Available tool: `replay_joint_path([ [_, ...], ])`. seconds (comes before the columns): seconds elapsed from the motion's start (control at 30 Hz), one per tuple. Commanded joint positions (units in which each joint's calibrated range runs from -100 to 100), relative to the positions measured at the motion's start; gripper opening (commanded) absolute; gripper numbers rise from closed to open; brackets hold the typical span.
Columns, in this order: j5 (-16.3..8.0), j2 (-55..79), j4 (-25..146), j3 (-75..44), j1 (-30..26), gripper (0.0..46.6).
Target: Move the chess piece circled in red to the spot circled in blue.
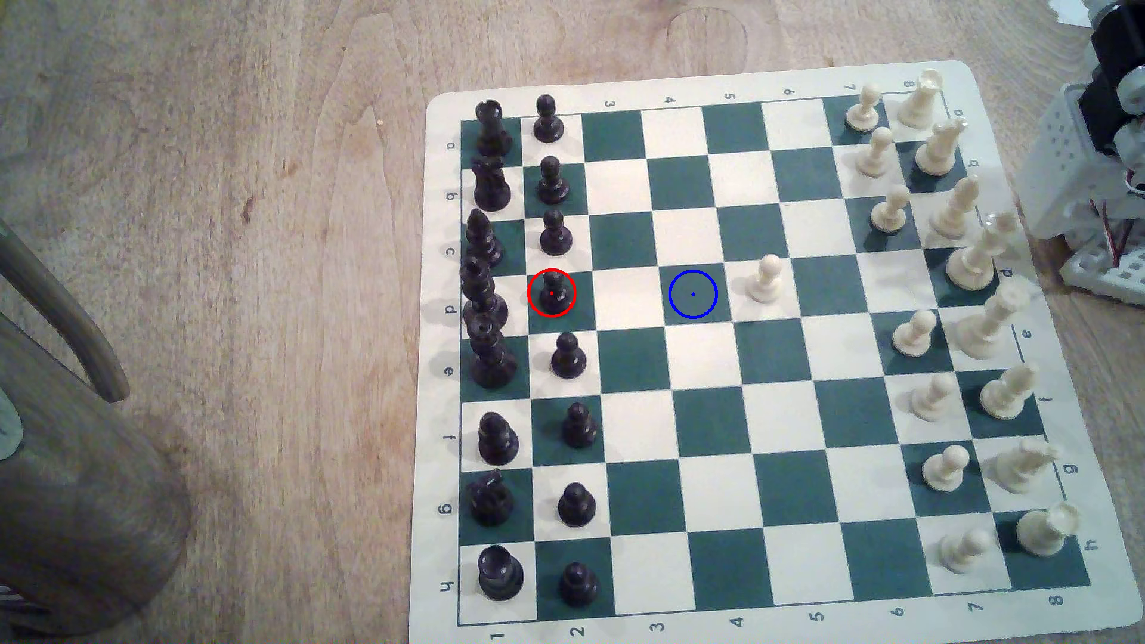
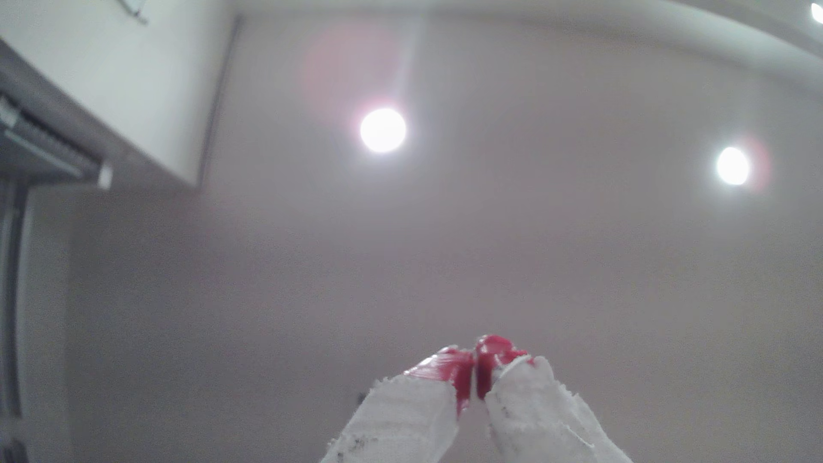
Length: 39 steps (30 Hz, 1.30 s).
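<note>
The chess piece [image 1: 552,292], a small glossy black pawn inside a red ring, stands upright in the row of black pawns on the exterior view's left side of the board. The spot [image 1: 693,294] is a dark green square ringed in blue, two squares toward the exterior view's right; nothing stands on it. A cream pawn [image 1: 766,280] stands on the square just beyond it. In the wrist view my gripper [image 2: 474,365] points up at the ceiling, its white fingers with red tips pressed together, nothing between them. The arm's base [image 1: 1100,155] sits off the board at the exterior view's right edge.
The green-and-white chess mat [image 1: 626,625] lies on a wooden table. Tall black pieces [image 1: 489,347] line its left edge in the exterior view; cream pieces [image 1: 966,260] fill its right side. A large, rounded grey-brown object stands at the far left. Ceiling lights [image 2: 383,130] glare in the wrist view.
</note>
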Motion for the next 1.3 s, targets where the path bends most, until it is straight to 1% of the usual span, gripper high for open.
replay_joint_path([
  [0.0, 1.0, 0.0, -3.6, 0.8, -1.2, 0.2],
  [0.73, 1.0, 0.0, -2.1, 0.9, -1.2, 0.2],
  [0.87, 1.0, 0.0, 11.0, 0.9, -1.9, 0.2],
  [0.9, 0.9, 0.0, 17.4, 0.9, -1.4, 0.2],
  [0.97, 0.7, 0.0, 24.6, 0.9, -1.4, 0.2],
  [1.03, 1.0, 0.0, 33.1, 0.9, -2.0, 0.2],
  [1.1, 1.1, 0.0, 42.1, 0.9, -1.3, 0.2],
  [1.17, 1.1, 0.0, 48.3, 0.9, 0.7, 0.2],
  [1.2, 4.1, 0.0, 56.5, 0.9, 3.4, 0.2],
  [1.27, 4.1, 0.0, 63.2, 0.9, 4.3, 0.2],
])
